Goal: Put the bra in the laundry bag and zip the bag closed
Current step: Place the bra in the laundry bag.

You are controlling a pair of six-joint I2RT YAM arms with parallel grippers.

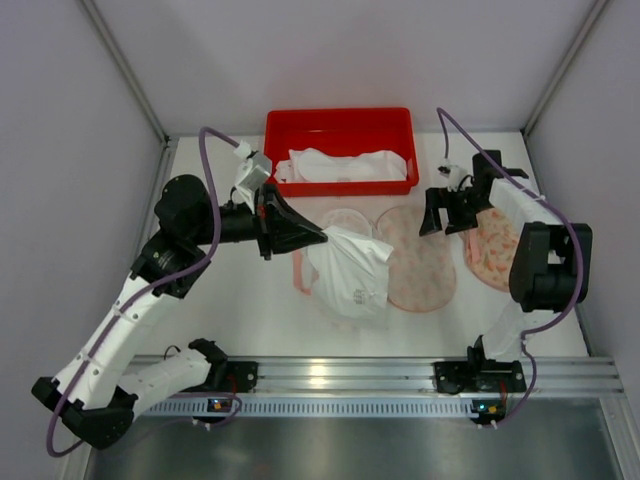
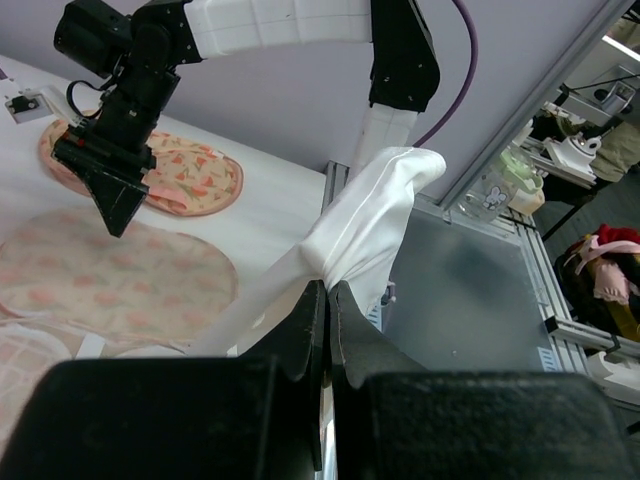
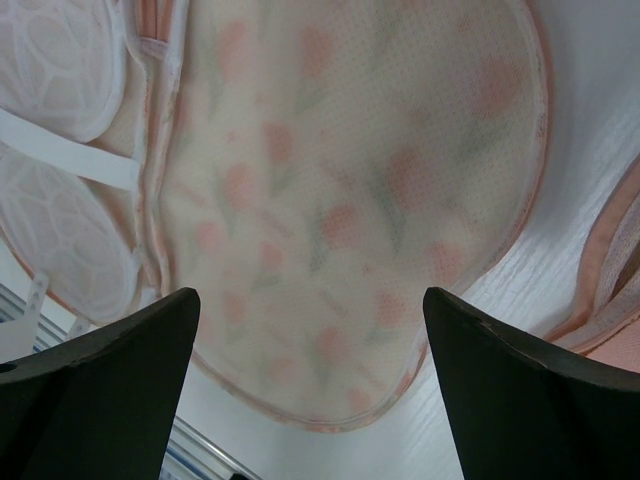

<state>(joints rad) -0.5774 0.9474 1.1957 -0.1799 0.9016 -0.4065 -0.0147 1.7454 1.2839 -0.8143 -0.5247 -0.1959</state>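
Observation:
My left gripper (image 1: 322, 238) is shut on a white bra (image 1: 352, 275) and holds it by one bunched end, so it hangs over the left side of the open laundry bag (image 1: 420, 262). The bag is pink floral mesh and lies spread flat in two round halves. In the left wrist view the bra (image 2: 375, 220) rises from my shut fingertips (image 2: 328, 290). My right gripper (image 1: 440, 222) is open and empty, hovering above the bag's right half (image 3: 350, 200).
A red bin (image 1: 340, 125) with white garments (image 1: 345, 165) stands at the back. A second floral bag (image 1: 492, 250) lies at the right under the right arm. An aluminium rail (image 1: 330, 375) runs along the near edge.

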